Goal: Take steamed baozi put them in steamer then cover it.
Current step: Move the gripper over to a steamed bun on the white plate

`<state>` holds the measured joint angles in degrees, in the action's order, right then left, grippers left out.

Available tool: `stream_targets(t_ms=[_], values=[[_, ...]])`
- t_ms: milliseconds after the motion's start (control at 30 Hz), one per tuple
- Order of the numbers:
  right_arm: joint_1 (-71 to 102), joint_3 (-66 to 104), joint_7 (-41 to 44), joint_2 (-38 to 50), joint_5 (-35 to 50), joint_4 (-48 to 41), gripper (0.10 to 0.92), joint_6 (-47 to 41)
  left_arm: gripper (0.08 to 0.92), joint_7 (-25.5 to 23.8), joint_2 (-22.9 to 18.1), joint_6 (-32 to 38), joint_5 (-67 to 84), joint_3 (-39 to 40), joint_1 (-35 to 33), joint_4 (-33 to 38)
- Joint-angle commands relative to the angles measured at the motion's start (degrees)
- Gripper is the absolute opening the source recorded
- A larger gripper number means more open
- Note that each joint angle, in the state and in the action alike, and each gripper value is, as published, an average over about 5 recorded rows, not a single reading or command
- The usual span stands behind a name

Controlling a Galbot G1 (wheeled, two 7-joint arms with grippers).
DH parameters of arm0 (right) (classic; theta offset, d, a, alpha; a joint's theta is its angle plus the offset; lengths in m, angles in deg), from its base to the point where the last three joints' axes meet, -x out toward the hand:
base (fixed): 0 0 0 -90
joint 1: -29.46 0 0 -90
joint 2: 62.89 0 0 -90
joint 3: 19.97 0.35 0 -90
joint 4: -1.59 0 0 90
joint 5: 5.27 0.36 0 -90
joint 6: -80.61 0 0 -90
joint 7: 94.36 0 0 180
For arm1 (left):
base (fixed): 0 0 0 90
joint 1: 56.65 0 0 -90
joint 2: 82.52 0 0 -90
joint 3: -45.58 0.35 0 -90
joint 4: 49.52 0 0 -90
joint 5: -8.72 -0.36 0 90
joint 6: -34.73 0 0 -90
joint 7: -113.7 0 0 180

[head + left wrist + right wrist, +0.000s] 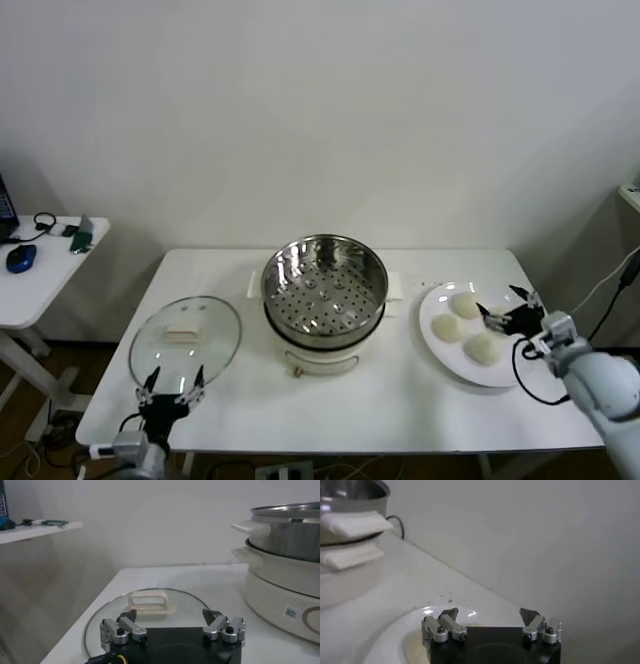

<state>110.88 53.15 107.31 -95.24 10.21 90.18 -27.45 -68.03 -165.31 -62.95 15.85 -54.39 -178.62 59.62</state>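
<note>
Head view: steamer sits mid-frame on the desk, cover lower left, baozi on a plate at right. Left claw and right claw are both wide open, holding nothing.

Left wrist view: left claw hangs over the cover, empty.

Right wrist view: right claw gapes above the plate.

Three steamed baozi are showing on one plate. One steamer and one cover are sitting on one table.

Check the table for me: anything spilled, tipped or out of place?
Nothing stands out. The steamer sits upright and uncovered, the cover lies flat to its left, and the baozi rest on the plate.
</note>
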Motion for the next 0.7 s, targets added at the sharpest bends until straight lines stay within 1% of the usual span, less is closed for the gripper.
stream_targets(t_ms=[33, 200, 333, 467, 567, 700], values=[[-38.65, -37.09, 24.78, 12.34, -8.53, -16.65, 0.823, 7.46, 0.823, -0.03, -0.27, 0.32, -0.33, 0.01, -0.38, 0.42], [-61.42, -62.15, 35.75, 7.5, -8.89, -25.67, 0.823, 15.23, 0.823, -0.04, -0.23, 0.57, -0.26, -0.25, -0.46, 0.18], [-71.05, -72.94, 40.99, 0.93, -7.45, -32.51, 0.823, 18.13, 0.823, -0.03, -0.2, 0.72, -0.18, -0.41, -0.57, -0.11], [-74.56, -79.2, 44.37, -6.03, -8.2, -39.96, 0.823, 21.0, 0.823, -0.12, -0.22, 0.66, -0.19, -0.44, -0.78, -0.07], [-74.5, -80.85, 45.9, -10.65, -8.89, -44.84, 0.823, 22.48, 0.823, -0.16, -0.17, 0.65, -0.13, -0.66, -0.68, -0.27], [-72.26, -80.52, 46.79, -14.6, -8.63, -47.4, 0.823, 22.74, 0.823, -0.14, -0.09, 0.68, 0.07, -1.16, -0.6, -0.61]])
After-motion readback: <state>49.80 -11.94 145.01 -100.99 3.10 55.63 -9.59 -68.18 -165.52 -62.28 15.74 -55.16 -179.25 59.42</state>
